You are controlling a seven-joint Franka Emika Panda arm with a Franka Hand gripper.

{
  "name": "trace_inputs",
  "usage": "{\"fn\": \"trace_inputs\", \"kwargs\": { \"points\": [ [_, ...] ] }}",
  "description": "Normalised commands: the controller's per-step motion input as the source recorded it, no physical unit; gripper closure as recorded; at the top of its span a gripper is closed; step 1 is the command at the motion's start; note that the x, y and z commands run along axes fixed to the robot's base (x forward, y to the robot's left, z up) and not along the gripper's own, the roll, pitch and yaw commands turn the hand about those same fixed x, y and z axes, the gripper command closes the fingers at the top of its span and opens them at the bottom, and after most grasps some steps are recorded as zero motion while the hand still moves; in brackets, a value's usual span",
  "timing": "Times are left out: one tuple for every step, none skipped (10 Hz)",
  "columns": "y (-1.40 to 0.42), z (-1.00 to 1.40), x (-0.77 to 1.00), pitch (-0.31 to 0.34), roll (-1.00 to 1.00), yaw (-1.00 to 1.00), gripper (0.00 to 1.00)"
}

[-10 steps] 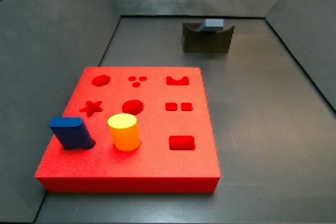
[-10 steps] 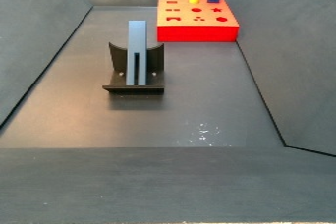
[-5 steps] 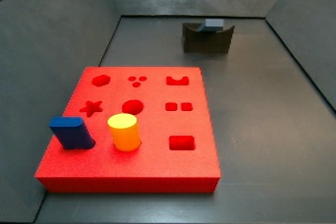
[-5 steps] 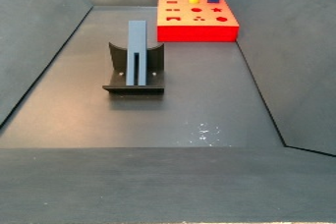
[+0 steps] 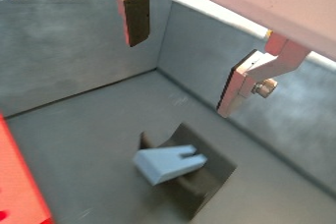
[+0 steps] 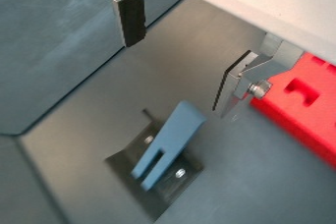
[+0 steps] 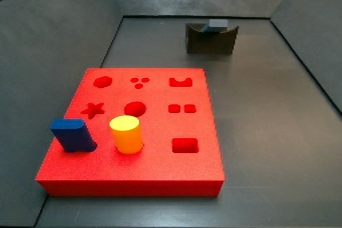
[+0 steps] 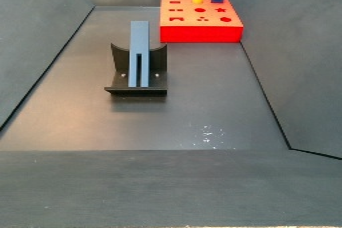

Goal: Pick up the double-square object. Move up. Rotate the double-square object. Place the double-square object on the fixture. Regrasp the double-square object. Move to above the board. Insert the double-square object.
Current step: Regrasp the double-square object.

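While the double-square object (image 8: 140,54) is leaning at a slant in the fixture (image 8: 136,84), the placing step is looking done and the regrasp is looking like the step in hand. The gripper (image 6: 188,53) is hovering above the bar in both wrist views, jaws spread wide with nothing between the pads, and the side views are not catching the arm at all. Carrying over the board (image 7: 134,132) and the insertion are both waiting. From a side view the fixture is sitting well apart from the board, off toward its one o'clock. On the board a yellow cylinder (image 7: 126,134) and a short dark-blue block (image 7: 72,135) are standing near the front edge, at roughly seven o'clock from the twin-square hole (image 7: 183,108). They are looking clear of that hole, though the approach may pass near them.
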Motion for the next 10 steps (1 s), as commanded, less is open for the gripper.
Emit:
{"fn": "trace_inputs", "kwargs": {
  "points": [
    [-0.02, 0.0, 0.04, 0.043, 1.0, 0.03, 0.0],
    [-0.03, 0.0, 0.05, 0.061, 1.0, 0.03, 0.0],
    [-0.03, 0.0, 0.07, 0.084, 1.0, 0.04, 0.0],
    [-0.04, 0.0, 0.08, 0.104, 1.0, 0.05, 0.0],
    [-0.04, 0.0, 0.08, 0.118, 1.0, 0.06, 0.0],
    [-0.04, -0.01, 0.09, 0.163, 1.0, 0.1, 0.0],
    [-0.05, -0.01, 0.09, 0.183, 1.0, 0.12, 0.0],
    [-0.05, 0.0, 0.1, 0.19, 0.82, 0.15, 0.0],
    [-0.05, -0.01, 0.1, 0.165, 0.56, 0.18, 0.0],
    [-0.05, -0.01, 0.09, 0.137, 0.38, 0.19, 0.0]
  ]
}}
